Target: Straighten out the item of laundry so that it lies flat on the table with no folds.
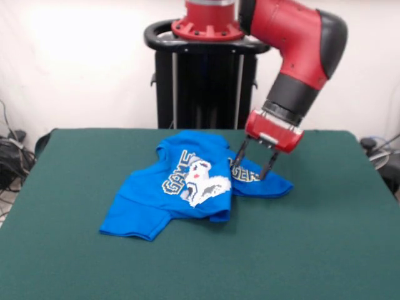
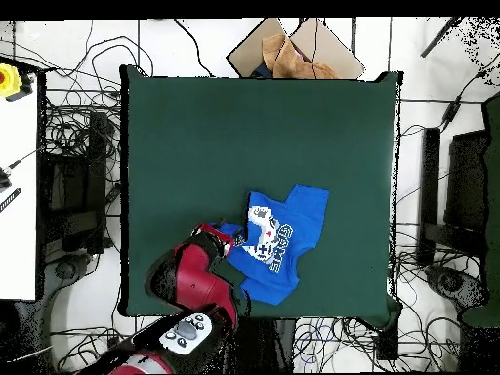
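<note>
The blue T-shirt (image 1: 187, 187) lies crumpled on the dark green table (image 1: 325, 250), a little toward the pedestal side and near the middle of the table's width. It is not flat: the right part is folded over the body, so the white print is broken, and only the letters "GAME" and a piece of the second word can be read. One sleeve spreads out to the lower left in the front view, with its hem lying on the cloth.

The gripper (image 1: 255, 166) hangs from the red and black arm (image 1: 294, 56) at the right edge of the shirt. Its two thin black fingers (image 1: 269, 166) stand apart, with a gap between them, and their tips reach down to the folded blue fabric. They do not seem to pinch anything.

The green felt cover looks smooth and bare around the shirt. Behind the table stands the black pedestal (image 1: 206, 81) before a pale wall.

In the overhead view the T-shirt (image 2: 278, 239) sits in the lower half of the table (image 2: 195, 137), and the arm covers its left edge. Many cables (image 2: 78, 68) lie on the light floor around the table, and pieces of brown cardboard (image 2: 293, 54) lie beyond its upper edge. A white surface (image 2: 18, 195) with a yellow object (image 2: 10, 80) stands at the left.
</note>
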You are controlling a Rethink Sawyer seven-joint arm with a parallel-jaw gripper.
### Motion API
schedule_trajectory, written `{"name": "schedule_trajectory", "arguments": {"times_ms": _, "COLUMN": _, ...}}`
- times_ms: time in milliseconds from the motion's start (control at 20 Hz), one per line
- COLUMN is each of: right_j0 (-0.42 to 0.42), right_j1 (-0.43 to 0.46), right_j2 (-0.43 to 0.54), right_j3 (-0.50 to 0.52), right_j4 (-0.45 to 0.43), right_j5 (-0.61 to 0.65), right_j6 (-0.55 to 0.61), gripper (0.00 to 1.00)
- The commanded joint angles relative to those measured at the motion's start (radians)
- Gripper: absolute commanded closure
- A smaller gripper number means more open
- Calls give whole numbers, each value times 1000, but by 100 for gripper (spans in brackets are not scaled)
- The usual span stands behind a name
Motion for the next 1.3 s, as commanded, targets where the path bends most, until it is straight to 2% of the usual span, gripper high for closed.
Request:
{"name": "schedule_trajectory", "arguments": {"times_ms": 50, "right_j0": -1, "right_j1": 258, "right_j2": -72, "right_j3": -186, "right_j4": 78, "right_j5": -162, "right_j6": 73, "gripper": 0}}
{"name": "schedule_trajectory", "arguments": {"times_ms": 200, "right_j0": 17, "right_j1": 336, "right_j2": -119, "right_j3": -212, "right_j4": 126, "right_j5": -191, "right_j6": 36, "gripper": 0}}
{"name": "schedule_trajectory", "arguments": {"times_ms": 350, "right_j0": -3, "right_j1": 380, "right_j2": -120, "right_j3": -232, "right_j4": 119, "right_j5": -244, "right_j6": 46, "gripper": 0}}
{"name": "schedule_trajectory", "arguments": {"times_ms": 500, "right_j0": -20, "right_j1": 395, "right_j2": -122, "right_j3": -251, "right_j4": 94, "right_j5": -217, "right_j6": 27, "gripper": 0}}
{"name": "schedule_trajectory", "arguments": {"times_ms": 650, "right_j0": -129, "right_j1": 345, "right_j2": -49, "right_j3": -299, "right_j4": -57, "right_j5": -40, "right_j6": -9, "gripper": 0}}
{"name": "schedule_trajectory", "arguments": {"times_ms": 800, "right_j0": -246, "right_j1": 267, "right_j2": 46, "right_j3": -304, "right_j4": -180, "right_j5": 105, "right_j6": -5, "gripper": 0}}
{"name": "schedule_trajectory", "arguments": {"times_ms": 1050, "right_j0": -478, "right_j1": 177, "right_j2": 294, "right_j3": -274, "right_j4": -432, "right_j5": 196, "right_j6": 29, "gripper": 0}}
{"name": "schedule_trajectory", "arguments": {"times_ms": 1100, "right_j0": -522, "right_j1": 162, "right_j2": 341, "right_j3": -266, "right_j4": -480, "right_j5": 207, "right_j6": 34, "gripper": 100}}
{"name": "schedule_trajectory", "arguments": {"times_ms": 1300, "right_j0": -613, "right_j1": 101, "right_j2": 454, "right_j3": -183, "right_j4": -535, "right_j5": 250, "right_j6": 96, "gripper": 100}}
